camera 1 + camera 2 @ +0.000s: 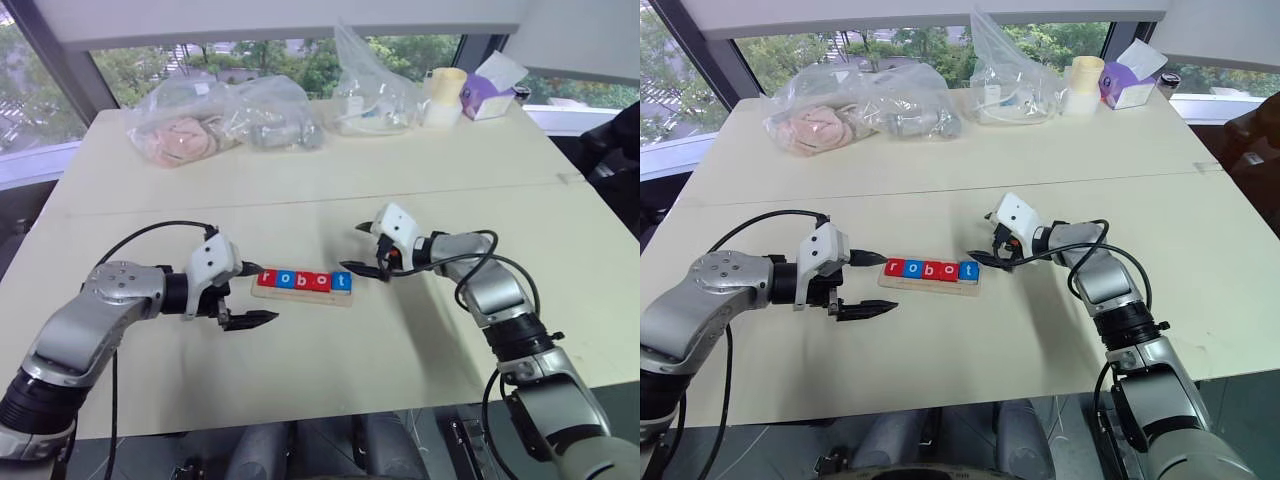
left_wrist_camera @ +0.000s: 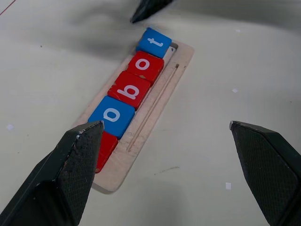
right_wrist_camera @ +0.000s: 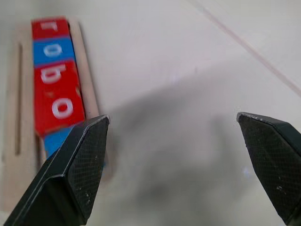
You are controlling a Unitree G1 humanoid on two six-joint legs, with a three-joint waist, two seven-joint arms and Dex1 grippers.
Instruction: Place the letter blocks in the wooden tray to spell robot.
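The five letter blocks point(image 1: 304, 280) lie in one row inside the wooden tray point(image 1: 300, 296), and from the robot's side they read r, o, b, o, t: red, blue, red, red, blue. They touch each other side by side and nearly fill the recess. The tray lies flat on the table point(image 1: 330, 190), near the middle of its front part, between the two arms. A thin groove runs along the tray beside the row of blocks.

The left tool point(image 1: 251, 294) is just beside the tray's left end, where the r block is. Its two black fingers are spread wide and hold nothing. The right tool point(image 1: 364, 250) is just beside the right end, close to the blue t block. Its fingers also stand wide apart, and nothing is between them.

At the far edge of the table lie clear plastic bags point(image 1: 225, 120) with soft things inside, a pale cup point(image 1: 445, 95) and a purple tissue box point(image 1: 490, 95).
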